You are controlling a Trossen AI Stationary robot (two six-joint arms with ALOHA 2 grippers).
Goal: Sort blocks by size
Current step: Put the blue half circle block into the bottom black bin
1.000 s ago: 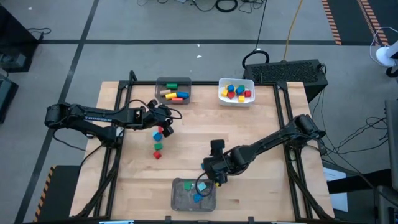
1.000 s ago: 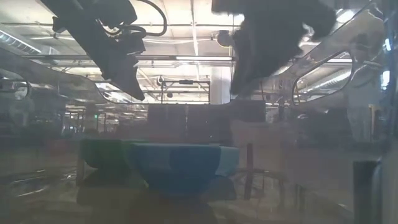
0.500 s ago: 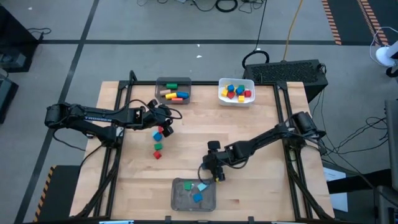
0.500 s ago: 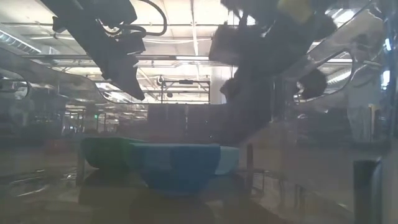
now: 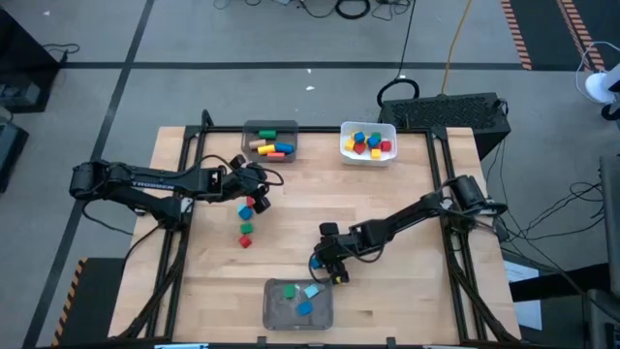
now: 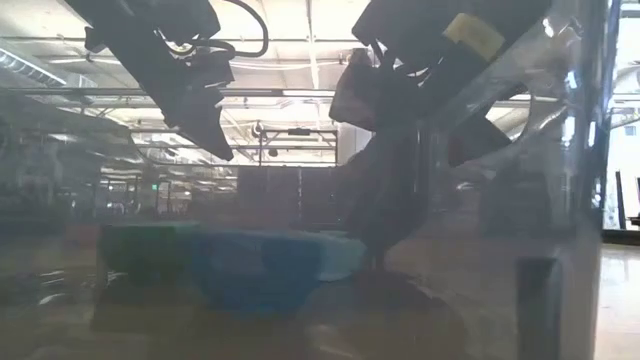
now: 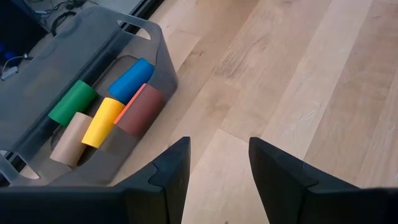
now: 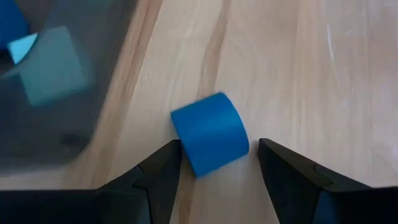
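Near the bottom centre of the high view, the right hand (image 5: 326,268) sits low over the table (image 5: 407,291), just above a grey bin (image 5: 272,312) holding green, blue and pale blue blocks. Its fingers (image 8: 155,180) are spread on either side of a blue cylinder (image 8: 210,133) lying on the wood beside the bin; whether they touch it cannot be told. At left centre, the left hand (image 5: 258,186) hovers with its fingers (image 7: 168,174) apart and nothing between them, over a short line of loose blocks (image 5: 246,225). Along the top edge, a grey bin (image 5: 270,142) holds long pieces (image 7: 99,118) and a white bin (image 5: 368,142) holds cubes.
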